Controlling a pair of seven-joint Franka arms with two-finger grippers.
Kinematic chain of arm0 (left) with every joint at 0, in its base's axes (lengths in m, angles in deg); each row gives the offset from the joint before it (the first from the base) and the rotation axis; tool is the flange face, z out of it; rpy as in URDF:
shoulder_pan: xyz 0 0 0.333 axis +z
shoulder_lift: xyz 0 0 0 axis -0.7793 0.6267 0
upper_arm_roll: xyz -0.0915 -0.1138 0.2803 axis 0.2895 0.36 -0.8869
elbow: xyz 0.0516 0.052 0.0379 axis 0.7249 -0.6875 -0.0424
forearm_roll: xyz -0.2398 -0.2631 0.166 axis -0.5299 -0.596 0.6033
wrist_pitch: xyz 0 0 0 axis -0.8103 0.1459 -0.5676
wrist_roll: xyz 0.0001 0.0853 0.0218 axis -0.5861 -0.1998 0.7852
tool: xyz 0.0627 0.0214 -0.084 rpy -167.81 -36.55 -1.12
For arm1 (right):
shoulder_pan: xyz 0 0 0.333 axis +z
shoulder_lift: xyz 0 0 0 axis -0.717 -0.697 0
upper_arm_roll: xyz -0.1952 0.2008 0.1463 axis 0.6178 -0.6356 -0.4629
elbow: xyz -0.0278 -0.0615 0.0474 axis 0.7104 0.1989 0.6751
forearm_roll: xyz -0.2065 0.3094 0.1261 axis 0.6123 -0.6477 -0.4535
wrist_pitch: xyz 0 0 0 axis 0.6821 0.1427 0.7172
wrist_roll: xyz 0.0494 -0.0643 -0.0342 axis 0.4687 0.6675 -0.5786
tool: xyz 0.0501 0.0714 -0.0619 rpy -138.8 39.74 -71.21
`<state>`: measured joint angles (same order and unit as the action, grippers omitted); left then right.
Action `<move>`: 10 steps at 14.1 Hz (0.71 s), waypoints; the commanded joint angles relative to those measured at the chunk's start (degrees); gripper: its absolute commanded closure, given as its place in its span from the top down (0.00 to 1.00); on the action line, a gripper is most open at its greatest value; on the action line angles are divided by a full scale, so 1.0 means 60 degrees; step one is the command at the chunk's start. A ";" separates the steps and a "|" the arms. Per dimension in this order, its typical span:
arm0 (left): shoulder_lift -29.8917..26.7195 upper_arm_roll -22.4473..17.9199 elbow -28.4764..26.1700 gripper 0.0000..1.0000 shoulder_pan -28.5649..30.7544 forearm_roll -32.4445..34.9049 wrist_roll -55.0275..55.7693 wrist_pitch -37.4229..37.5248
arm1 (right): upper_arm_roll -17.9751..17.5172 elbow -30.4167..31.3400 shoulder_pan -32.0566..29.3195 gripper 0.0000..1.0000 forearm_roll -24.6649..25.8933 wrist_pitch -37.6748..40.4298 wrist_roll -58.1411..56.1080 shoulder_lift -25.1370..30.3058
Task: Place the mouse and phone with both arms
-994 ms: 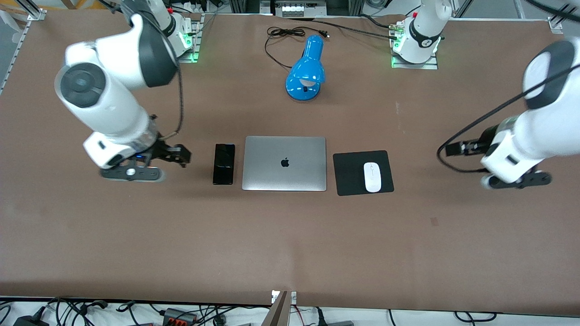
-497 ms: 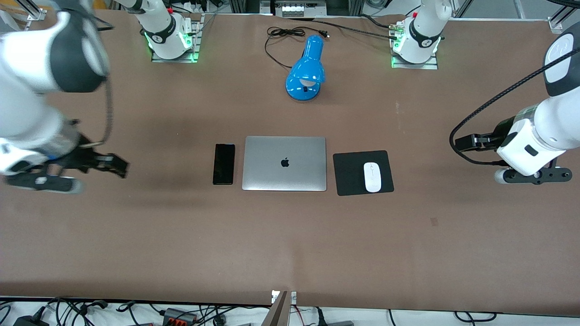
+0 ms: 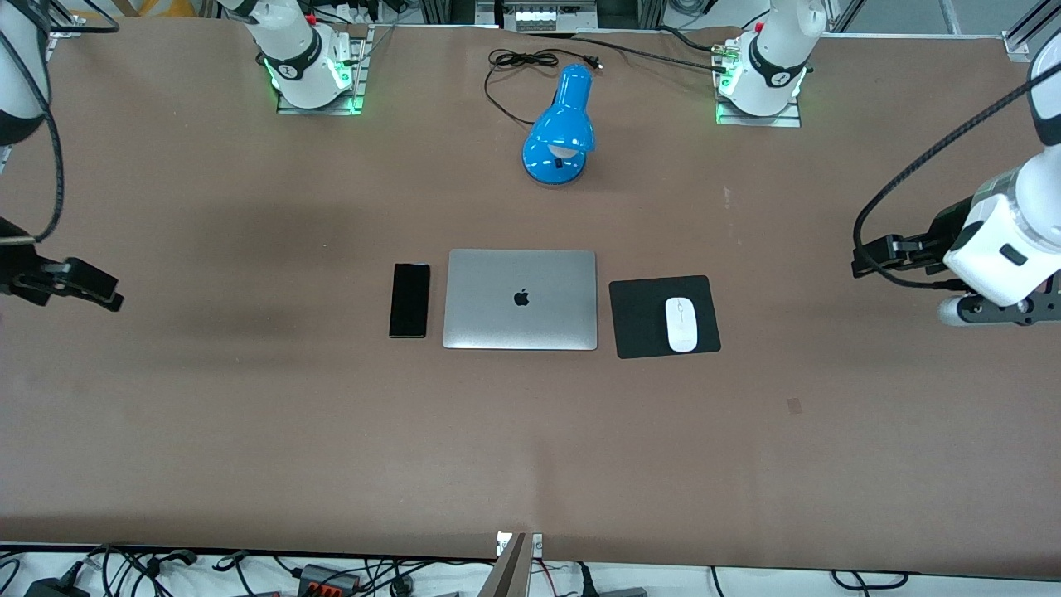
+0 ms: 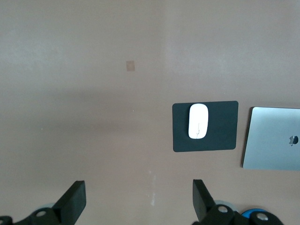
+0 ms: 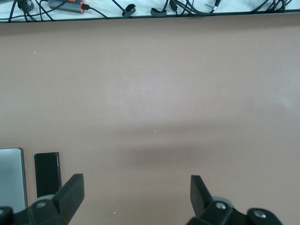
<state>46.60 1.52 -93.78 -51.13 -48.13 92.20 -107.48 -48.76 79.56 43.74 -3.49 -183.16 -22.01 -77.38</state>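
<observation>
The white mouse (image 3: 681, 324) lies on a square black mat (image 3: 638, 319) beside the closed silver laptop (image 3: 520, 298), toward the left arm's end. The black phone (image 3: 409, 300) lies flat beside the laptop, toward the right arm's end. The left arm (image 3: 999, 249) hangs over bare table near its end of the table. Its gripper (image 4: 138, 200) is open and empty, well away from the mouse (image 4: 198, 121). The right arm (image 3: 21, 91) is mostly out of the front view. Its gripper (image 5: 135, 191) is open and empty, over bare table away from the phone (image 5: 47, 174).
A blue desk lamp (image 3: 562, 128) with a black cord lies on the table, farther from the front camera than the laptop. The two arm bases (image 3: 315, 70) with green lights stand along the table's top edge. Cables lie past the table's near edge (image 5: 140, 11).
The right arm has swung outward, away from the laptop toward its own end of the table. The right arm has almost left the front view. Phone and mouse have not moved.
</observation>
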 commanded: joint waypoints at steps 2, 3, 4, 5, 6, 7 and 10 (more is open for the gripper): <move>-0.2006 -0.0180 -0.3135 1.00 -0.0068 0.0097 -0.0249 -0.1650 | -0.0229 0.0167 -0.0182 1.00 -0.0097 0.0488 -0.0413 0.0397; -0.2170 -0.0210 -0.3388 1.00 -0.0097 0.0097 -0.0249 -0.1843 | -0.0214 0.0371 -0.0167 1.00 -0.0068 0.0460 -0.0413 0.0572; -0.2157 -0.0210 -0.3347 1.00 -0.0098 0.0097 -0.0234 -0.1845 | -0.0214 0.0649 -0.0167 1.00 -0.0068 0.0402 -0.0398 0.0733; -0.2084 -0.0181 -0.3245 1.00 -0.0011 0.0097 -0.0234 -0.1845 | -0.0214 0.0883 -0.0181 1.00 -0.0068 0.0358 -0.0413 0.0851; -0.2054 -0.0181 -0.3143 1.00 0.0019 0.0068 -0.0249 -0.1845 | -0.0214 0.1219 -0.0196 1.00 -0.0068 0.0256 -0.0413 0.1026; -0.2040 -0.0195 -0.3127 1.00 0.0019 0.0068 -0.0249 -0.1860 | -0.0214 0.1571 -0.0196 1.00 -0.0083 0.0110 -0.0427 0.1201; -0.2040 -0.0166 -0.3098 1.00 0.0005 0.0082 -0.0263 -0.1860 | -0.0214 0.2670 -0.0211 1.00 -0.0083 -0.0710 -0.0675 0.1714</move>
<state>35.65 0.50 -111.00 -51.17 -48.13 92.00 -117.72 -49.19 89.00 43.54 -3.49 -184.00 -24.10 -71.33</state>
